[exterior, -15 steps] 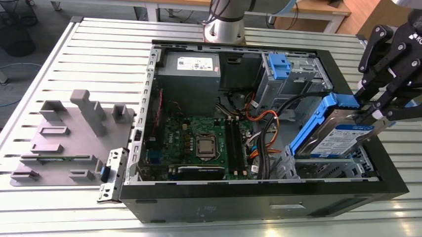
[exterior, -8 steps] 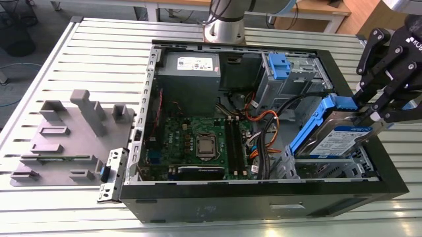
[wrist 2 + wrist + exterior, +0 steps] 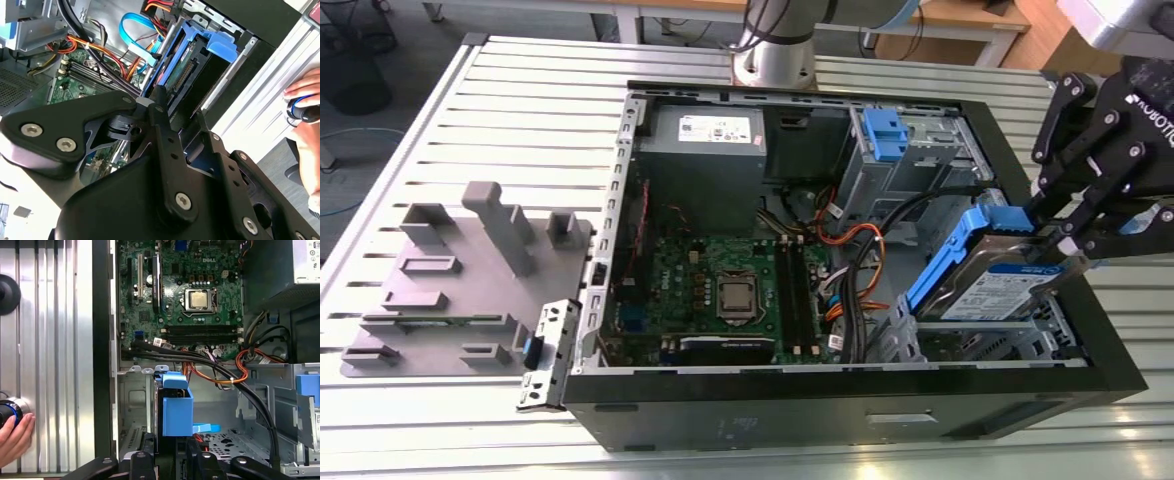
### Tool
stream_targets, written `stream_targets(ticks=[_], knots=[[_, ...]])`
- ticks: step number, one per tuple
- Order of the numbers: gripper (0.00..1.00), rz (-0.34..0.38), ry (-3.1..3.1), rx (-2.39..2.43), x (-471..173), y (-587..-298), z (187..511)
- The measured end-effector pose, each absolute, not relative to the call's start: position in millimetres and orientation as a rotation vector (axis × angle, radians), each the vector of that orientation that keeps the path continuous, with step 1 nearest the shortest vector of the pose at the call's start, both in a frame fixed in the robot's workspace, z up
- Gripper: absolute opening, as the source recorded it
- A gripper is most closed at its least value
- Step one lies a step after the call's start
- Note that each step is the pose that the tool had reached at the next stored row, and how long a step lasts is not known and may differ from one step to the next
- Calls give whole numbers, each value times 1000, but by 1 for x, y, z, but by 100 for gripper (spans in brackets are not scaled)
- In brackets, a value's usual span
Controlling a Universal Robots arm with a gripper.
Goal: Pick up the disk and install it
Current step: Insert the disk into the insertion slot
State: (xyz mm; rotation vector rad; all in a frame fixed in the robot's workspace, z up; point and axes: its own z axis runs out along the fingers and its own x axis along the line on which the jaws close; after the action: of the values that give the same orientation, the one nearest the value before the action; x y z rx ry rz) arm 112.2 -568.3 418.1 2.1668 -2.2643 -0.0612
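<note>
The gripper (image 3: 1051, 240) is clamped on the disk (image 3: 987, 285), tilted above the drive cage (image 3: 907, 340) at the exterior view's right, near side; seemingly the install step, which calls for squaring its rails with the cage

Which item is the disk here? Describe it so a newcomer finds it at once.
Start at the open black computer case. At its corner on the exterior view's right, the gripper holds the disk tilted above the drive cage. Unlike the blue bracket farther back, it is silver metal with a blue-and-white label.
</note>
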Motion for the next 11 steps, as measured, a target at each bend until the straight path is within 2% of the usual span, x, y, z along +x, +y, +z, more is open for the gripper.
stream_targets(ticks=[11], knots=[[35,-61,-2264,2167,112,-569,398]])
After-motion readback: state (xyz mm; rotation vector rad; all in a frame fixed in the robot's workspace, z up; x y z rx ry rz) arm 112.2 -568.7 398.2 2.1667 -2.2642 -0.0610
